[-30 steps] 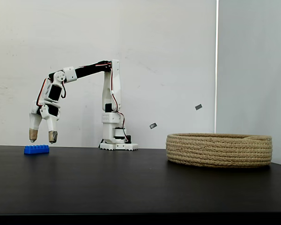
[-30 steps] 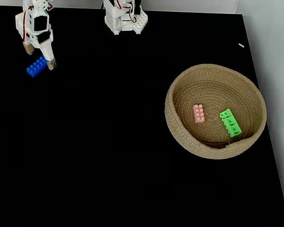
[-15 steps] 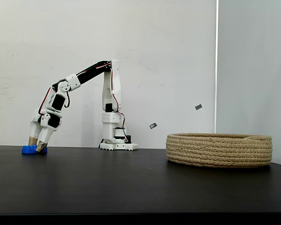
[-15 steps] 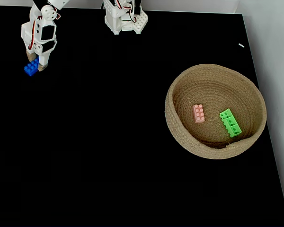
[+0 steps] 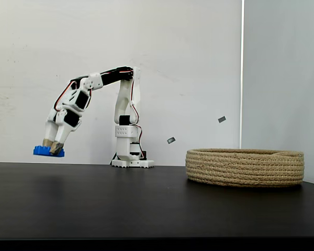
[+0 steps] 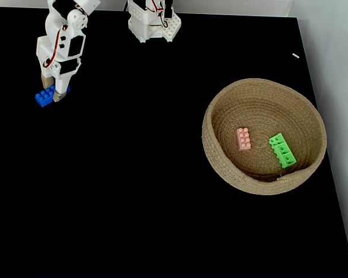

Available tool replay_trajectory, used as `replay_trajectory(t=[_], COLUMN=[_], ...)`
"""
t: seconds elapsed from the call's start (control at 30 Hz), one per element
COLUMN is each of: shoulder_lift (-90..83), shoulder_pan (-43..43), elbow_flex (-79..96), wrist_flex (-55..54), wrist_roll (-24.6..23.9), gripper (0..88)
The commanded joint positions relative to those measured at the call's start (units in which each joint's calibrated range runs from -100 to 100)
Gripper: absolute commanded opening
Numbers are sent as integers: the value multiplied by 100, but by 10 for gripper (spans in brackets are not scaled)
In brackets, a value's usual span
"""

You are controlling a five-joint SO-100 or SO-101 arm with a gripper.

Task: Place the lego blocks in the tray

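— What's just happened at the far left of the table?

— The blue brick (image 5: 48, 151) is off the table (image 5: 146, 204). A second ago it lay flat on the black top with the gripper (image 5: 52, 148) poised over it, fingers apart; half a second ago the fingers were down around it. Now, in the side-on fixed view, it hangs clear of the surface, pinched between the two tan-tipped fingers, with air showing under it. From above, the blue brick (image 6: 46, 97) sits under the gripper (image 6: 52, 94), one end sticking out to the left.

— So the grab worked?

— By the look of it, yes. The jaws are clamped on the brick and it rides level. I'd judge the pickup done and the carry across to the tray (image 5: 245, 167) as what remains; the tray (image 6: 220, 168) stands well apart, on the opposite side of the table.

— How many bricks altogether?

— Three. One blue, in the gripper. One pink brick (image 6: 243, 138) and one green brick (image 6: 282, 150), both already lying inside the tray, near each other but not touching.

— And everything else?

— One tray of coiled rope, one white arm (image 5: 94, 83) bolted at its base (image 6: 154, 26) along the back edge. If this one lands, the job looks finished.
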Motion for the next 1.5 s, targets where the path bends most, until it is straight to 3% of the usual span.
replay_trajectory(t=[0.0, 0.13, 0.37, 0.53, 0.77, 0.9, 0.93, 1.03, 1.13, 1.33, 1.47], shoulder_lift=[-949, -1250, -1293, -1302, -1225, -1104, -1078, -984, -941, -992, -1611], shoulder_pan=[-1052, -2140, -4028, -5240, -6444, -6708, -6732, -6749, -6749, -6642, -6262], elbow_flex=[-700, -710, -545, -418, -290, -327, -336, -472, -628, -874, -527], wrist_flex=[210, 252, -348, -873, -481, -6, 69, 368, 518, 752, 1176], wrist_roll=[-562, -1021, -1343, -1421, -1504, -1553, -1519, -1465, -1470, -1573, -1602], gripper=[0, 0, 0, 0, 0, 13, 46, 269, 354, 375, 256])
